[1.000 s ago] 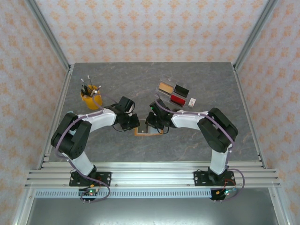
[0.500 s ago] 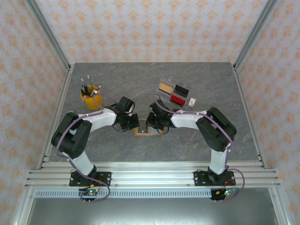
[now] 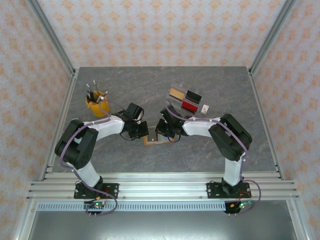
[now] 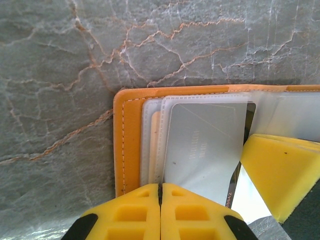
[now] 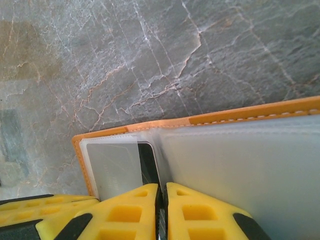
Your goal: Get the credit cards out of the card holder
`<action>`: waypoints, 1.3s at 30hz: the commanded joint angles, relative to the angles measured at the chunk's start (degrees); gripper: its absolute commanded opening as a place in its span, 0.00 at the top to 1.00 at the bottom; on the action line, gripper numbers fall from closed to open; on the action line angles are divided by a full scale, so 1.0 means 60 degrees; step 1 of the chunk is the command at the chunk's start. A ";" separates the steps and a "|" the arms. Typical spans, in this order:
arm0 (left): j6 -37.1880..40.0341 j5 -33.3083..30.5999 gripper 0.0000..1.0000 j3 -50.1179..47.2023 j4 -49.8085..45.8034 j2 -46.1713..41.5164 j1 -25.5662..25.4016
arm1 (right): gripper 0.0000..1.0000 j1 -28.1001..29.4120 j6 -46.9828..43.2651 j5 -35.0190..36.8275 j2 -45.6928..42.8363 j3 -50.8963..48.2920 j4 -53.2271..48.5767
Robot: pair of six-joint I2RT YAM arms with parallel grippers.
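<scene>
Top view, far left of the grey stone table (image 3: 210, 155): a yellow cup (image 3: 96, 106) of pens stands near the left rail, well apart from the work. Open stone lies in front of it and all along the near edge. Centre: the left gripper (image 3: 141, 131) comes in from the left and sits just beside the left end of the card holder (image 3: 155, 141). The holder lies flat and open, mid-table, between the two grippers. The right gripper (image 3: 161, 131) bears on it from the right, so the two heads nearly meet over it, with little room between them. Up and right, a clear tray (image 3: 186, 100) with tan, black and red pieces sits near the right arm, apart from the holder. Bare table runs on to the right rail. Left wrist view: yellow fingers (image 4: 130, 215) are pressed together at the bottom edge, directly over the holder's clear sleeves. The orange stitched border runs up the left, and a grey card (image 4: 200, 150) sits in the sleeve. Right wrist view: fingers (image 5: 200, 212) are nearly closed at the bottom, above a sleeve near the holder's orange corner. Whether either pair pinches a sleeve cannot be made out.
</scene>
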 commanded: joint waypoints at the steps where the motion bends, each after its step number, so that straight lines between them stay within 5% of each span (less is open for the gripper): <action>1: 0.0090 -0.0391 0.91 0.0023 -0.0339 0.0391 -0.0071 | 0.88 0.0105 -0.0437 -0.0580 0.0051 -0.0139 -0.0278; 19: 0.0307 -0.1049 0.77 0.0271 -0.0941 0.0040 -0.0068 | 1.00 0.0105 -0.1392 0.1320 -0.0925 -0.0188 -0.1951; 24: 0.0252 -0.0879 0.78 0.0274 -0.0867 0.0010 -0.0068 | 1.00 0.0104 -0.1357 0.0661 -0.0896 -0.0226 -0.1473; 31: 0.0266 -0.0815 0.81 0.0249 -0.0913 0.0153 -0.0073 | 0.82 0.0090 -0.0828 -0.0381 -0.0549 -0.0239 -0.0494; 39: 0.0295 -0.0801 0.82 0.0230 -0.0889 0.0186 -0.0072 | 0.79 0.0076 -0.0634 -0.0559 -0.0212 -0.0030 -0.0570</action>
